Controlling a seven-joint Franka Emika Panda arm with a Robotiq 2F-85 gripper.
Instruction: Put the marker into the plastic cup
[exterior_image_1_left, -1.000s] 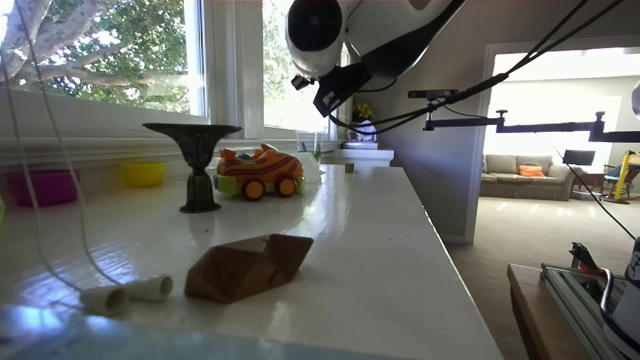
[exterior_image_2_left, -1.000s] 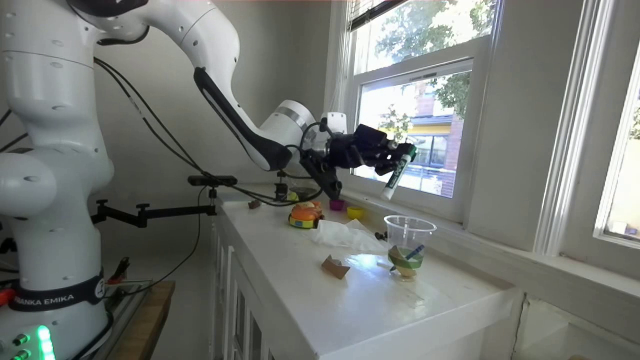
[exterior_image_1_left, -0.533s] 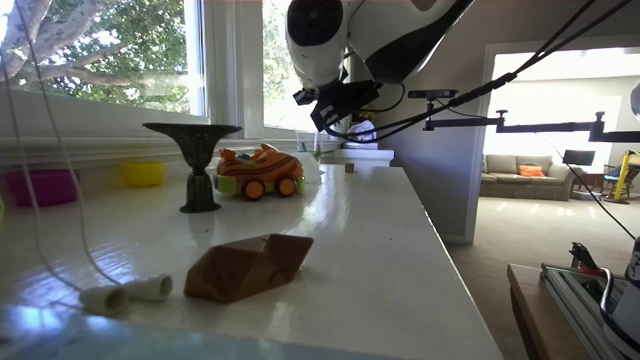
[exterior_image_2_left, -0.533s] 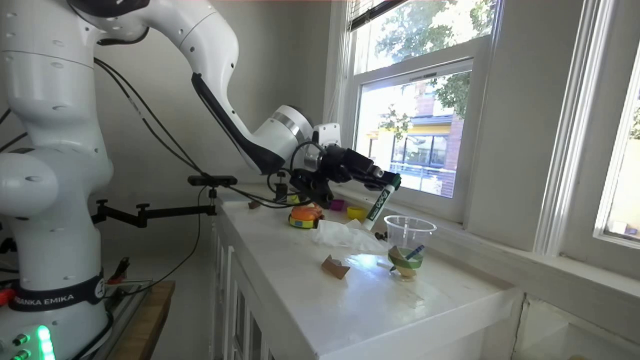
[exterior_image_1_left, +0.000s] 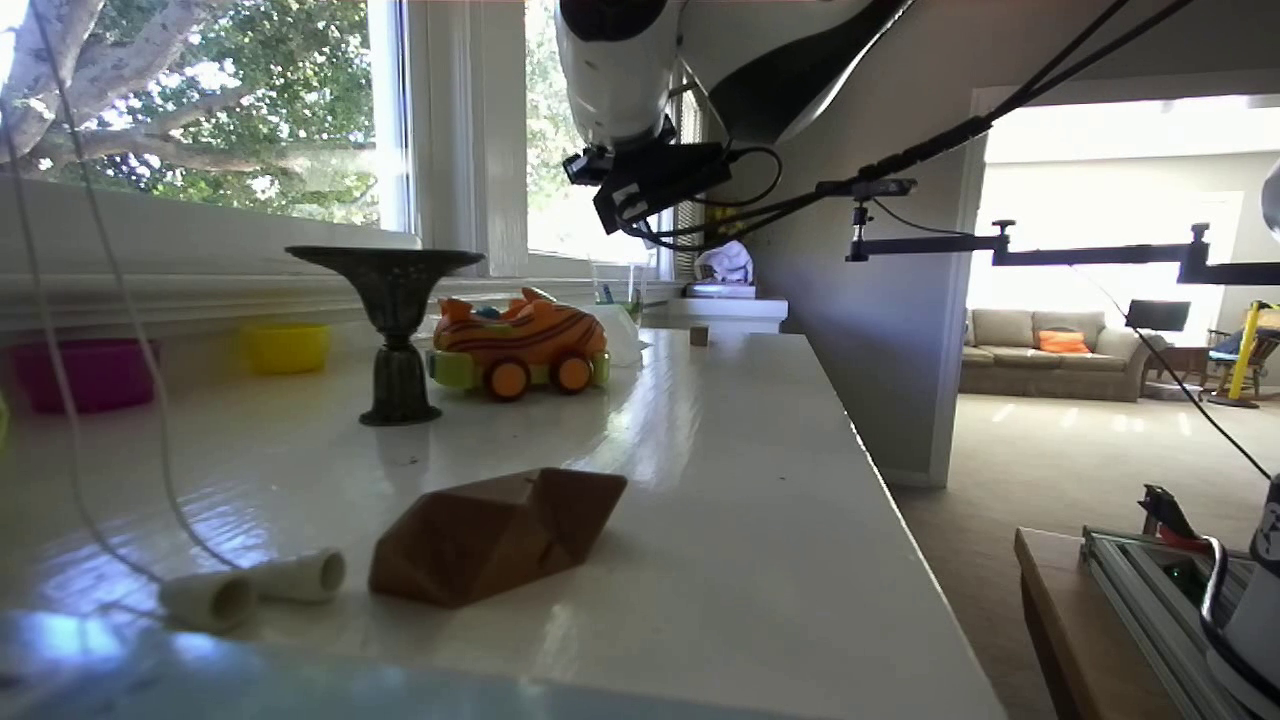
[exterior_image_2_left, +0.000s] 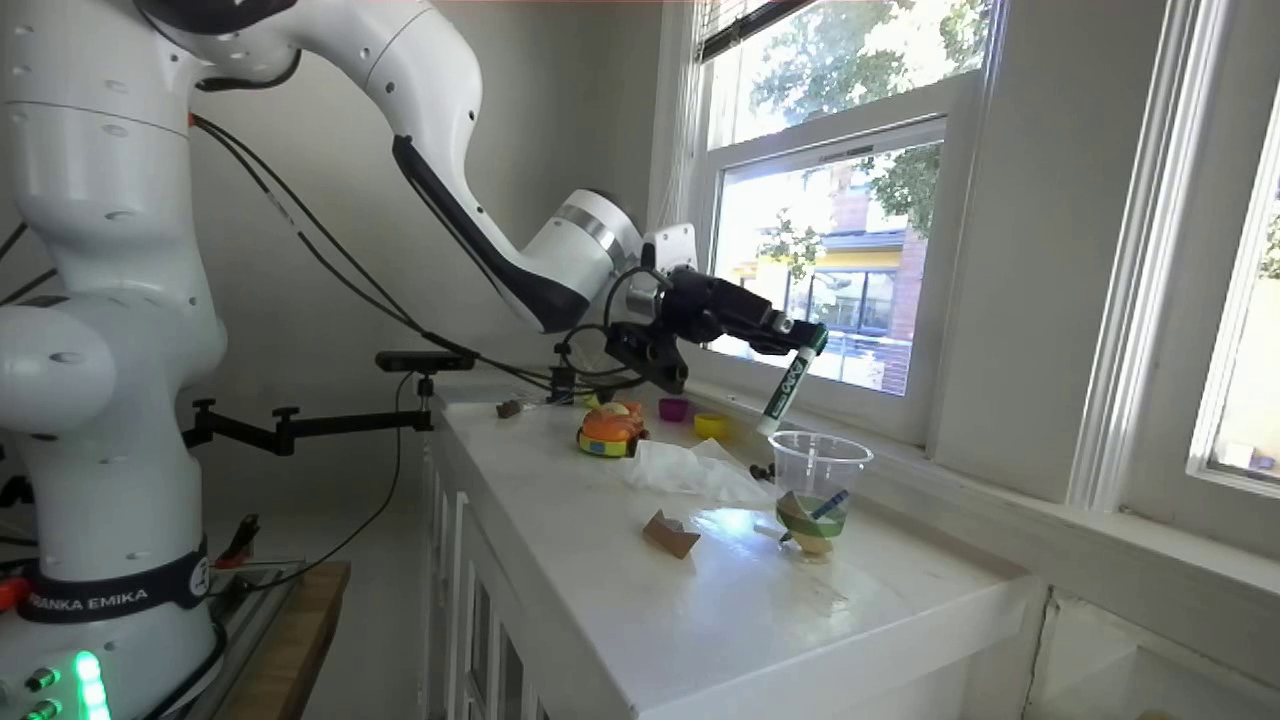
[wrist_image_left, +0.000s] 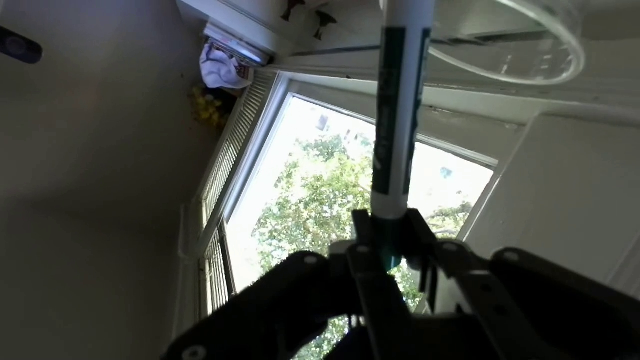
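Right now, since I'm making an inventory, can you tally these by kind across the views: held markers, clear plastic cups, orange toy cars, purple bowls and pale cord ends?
Held marker: 1
Clear plastic cup: 1
Orange toy car: 1
Purple bowl: 1
Pale cord ends: 2
Total: 6

The tissue (exterior_image_2_left: 690, 474) lies on the counter (exterior_image_2_left: 735, 620) between toy car (exterior_image_2_left: 612, 427) and cup (exterior_image_2_left: 818, 485).
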